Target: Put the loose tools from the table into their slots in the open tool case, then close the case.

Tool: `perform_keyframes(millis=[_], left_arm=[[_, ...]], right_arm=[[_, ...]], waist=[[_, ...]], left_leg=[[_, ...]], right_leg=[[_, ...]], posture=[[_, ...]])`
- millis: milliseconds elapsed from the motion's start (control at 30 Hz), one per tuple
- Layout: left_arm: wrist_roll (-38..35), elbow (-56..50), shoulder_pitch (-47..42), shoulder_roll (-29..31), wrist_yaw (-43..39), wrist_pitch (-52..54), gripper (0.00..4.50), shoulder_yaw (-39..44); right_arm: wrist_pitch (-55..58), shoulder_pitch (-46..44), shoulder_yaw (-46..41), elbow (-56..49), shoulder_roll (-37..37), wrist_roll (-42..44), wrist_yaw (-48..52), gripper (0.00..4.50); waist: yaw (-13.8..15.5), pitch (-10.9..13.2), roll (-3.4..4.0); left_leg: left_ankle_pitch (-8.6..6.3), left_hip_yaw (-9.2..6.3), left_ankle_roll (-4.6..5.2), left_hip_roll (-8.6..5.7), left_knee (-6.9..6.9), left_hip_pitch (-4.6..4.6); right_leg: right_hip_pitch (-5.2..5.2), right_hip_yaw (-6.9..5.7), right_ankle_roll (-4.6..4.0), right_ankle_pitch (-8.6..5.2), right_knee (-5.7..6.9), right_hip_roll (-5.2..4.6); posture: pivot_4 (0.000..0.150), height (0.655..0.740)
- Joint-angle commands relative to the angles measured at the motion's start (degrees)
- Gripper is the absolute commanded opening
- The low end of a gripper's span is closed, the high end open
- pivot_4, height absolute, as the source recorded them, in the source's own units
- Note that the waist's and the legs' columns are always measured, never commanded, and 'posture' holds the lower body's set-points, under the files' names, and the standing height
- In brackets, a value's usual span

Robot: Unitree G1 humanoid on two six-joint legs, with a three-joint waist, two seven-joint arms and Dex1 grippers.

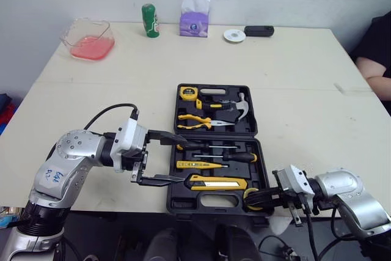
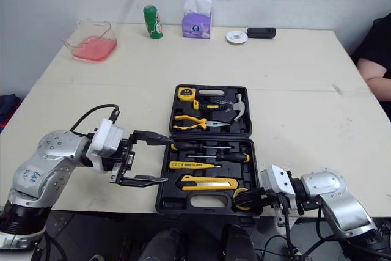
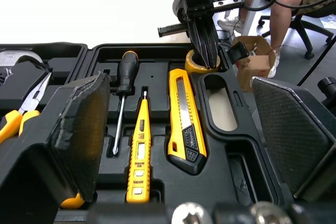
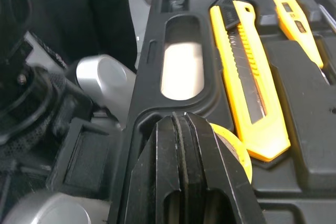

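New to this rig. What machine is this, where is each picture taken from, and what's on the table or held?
It is a two-armed humanoid robot at a table. The two wide pictures come from its head camera; the two close ones from its wrists. On the table lies an open case with hammer, pliers, knife. The left gripper is open at the case's left edge, holding nothing. The right gripper has its fingers shut, tips in a yellow roll at the case's near corner. A can and tissues stand at the far edge.

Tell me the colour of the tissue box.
Purple tissue box, clearest in the left eye view.
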Motion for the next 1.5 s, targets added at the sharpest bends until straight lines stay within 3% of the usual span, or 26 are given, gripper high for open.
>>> perform_keyframes(millis=[33, 333, 433, 700, 967, 1500], left_arm=[[-0.56, -1.19, 0.58, 0.86, 0.85, -0.18, 4.5, 2.28], [1.48, 7.03, 3.58, 1.51, 4.76, -2.51, 4.5, 10.12], [2.19, 10.8, 2.99, 1.01, 6.88, -3.37, 3.73, 12.21], [10.76, 16.78, 2.14, -1.42, 13.74, -5.09, 0.01, 7.49], [14.95, 19.04, -1.36, -7.92, 19.84, -0.09, 0.01, 0.55], [20.77, 27.04, -8.84, -13.96, 22.57, -1.09, 0.01, -5.09]], right_arm=[[3.18, 1.37, 0.15, 1.91, -0.65, 0.34, 0.82, 0.04], [14.39, -2.18, -8.72, -13.44, -0.75, 11.08, -9.37, 0.04], [20.16, -5.11, -11.68, -10.0, -6.53, 9.76, -10.54, 0.0], [10.54, -14.11, -12.11, 8.64, -4.71, -3.42, -18.69, 0.0], [8.21, -18.91, -6.53, 15.8, -0.85, -11.15, -21.74, 0.0], [9.74, -24.46, -3.67, 15.19, 6.87, -12.54, -22.47, 0.0]], waist=[[0.12, 0.01, 0.01], [-0.01, 0.33, 0.58], [0.01, 0.36, 0.63], [0.09, 0.28, 0.48], [-0.03, 0.29, 0.48], [-0.14, 0.29, 0.48]], left_leg=[[0.0, -0.01, 0.0, 0.0, -0.01, -0.01], [-0.02, 0.05, -0.01, 0.02, -0.06, -0.12], [-0.01, 0.09, 0.01, -0.02, -0.06, -0.18], [0.01, 0.31, 0.12, -0.14, -0.09, -0.82], [0.16, 0.47, 0.38, -0.34, 0.05, -0.88], [0.16, 0.44, 0.33, -0.32, 0.12, -0.91]], right_leg=[[-0.01, 0.0, 0.0, 0.0, -0.02, 0.0], [-0.24, -0.03, -0.04, -0.03, 0.05, -0.02], [-0.3, -0.03, -0.04, -0.02, 0.04, -0.08], [-1.05, -0.07, -0.01, -0.01, 0.45, -0.01], [-1.08, 0.04, 0.23, 0.13, 0.55, 0.01], [-1.1, 0.01, 0.22, 0.12, 0.62, 0.06]], posture=[[0.15, 0.74], [0.15, 0.74], [0.15, 0.74], [0.15, 0.74], [0.15, 0.74], [0.15, 0.74]])
